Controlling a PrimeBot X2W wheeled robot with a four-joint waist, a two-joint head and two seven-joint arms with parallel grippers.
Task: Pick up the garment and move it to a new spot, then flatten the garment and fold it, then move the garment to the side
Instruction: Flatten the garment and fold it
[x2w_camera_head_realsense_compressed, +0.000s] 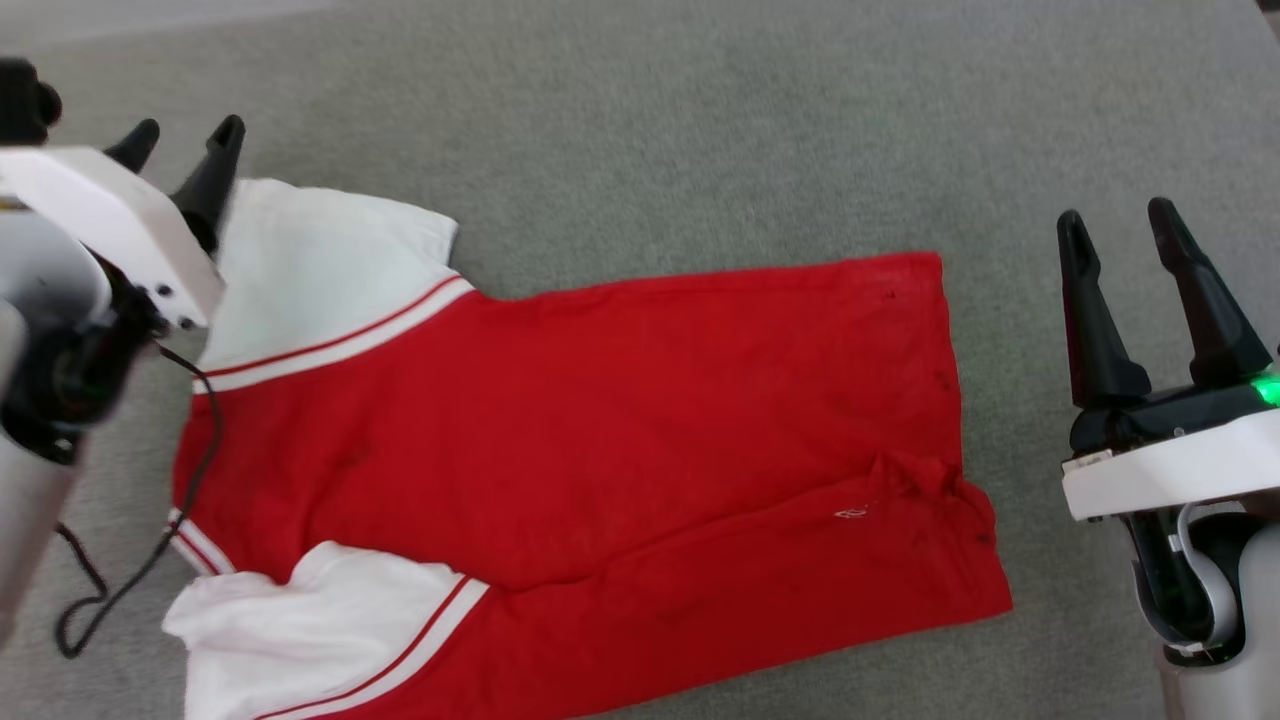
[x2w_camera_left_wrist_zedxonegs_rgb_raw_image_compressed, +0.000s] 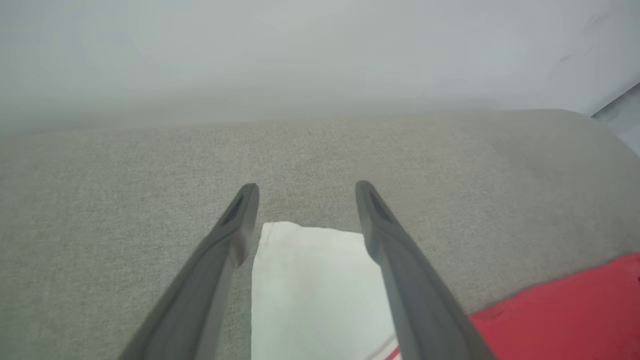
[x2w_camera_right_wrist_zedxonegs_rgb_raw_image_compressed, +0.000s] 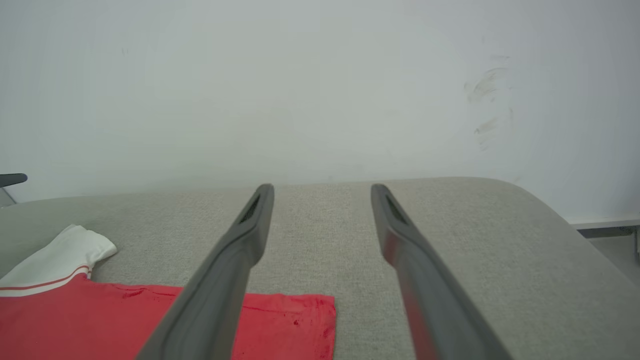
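Shirt (x2w_camera_head_realsense_compressed: 600, 420) lies across the frame's middle on the grey pad (x2w_camera_head_realsense_compressed: 700, 120), its lower edge seemingly folded over. Left gripper (x2w_camera_head_realsense_compressed: 188, 128) hangs at upper left above 1 white sleeve (x2w_camera_head_realsense_compressed: 320, 260), right gripper (x2w_camera_head_realsense_compressed: 1115, 215) at right near the hem (x2w_camera_head_realsense_compressed: 945, 350). I have both wide and empty, poised for folding.

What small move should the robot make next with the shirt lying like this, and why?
Probably lower the left gripper onto the far white sleeve and close on its edge, to fold it inward. The jaws stand open directly over that sleeve, which sticks out beyond the red body of the garment. The right gripper is open too, off the hem, holding nothing.
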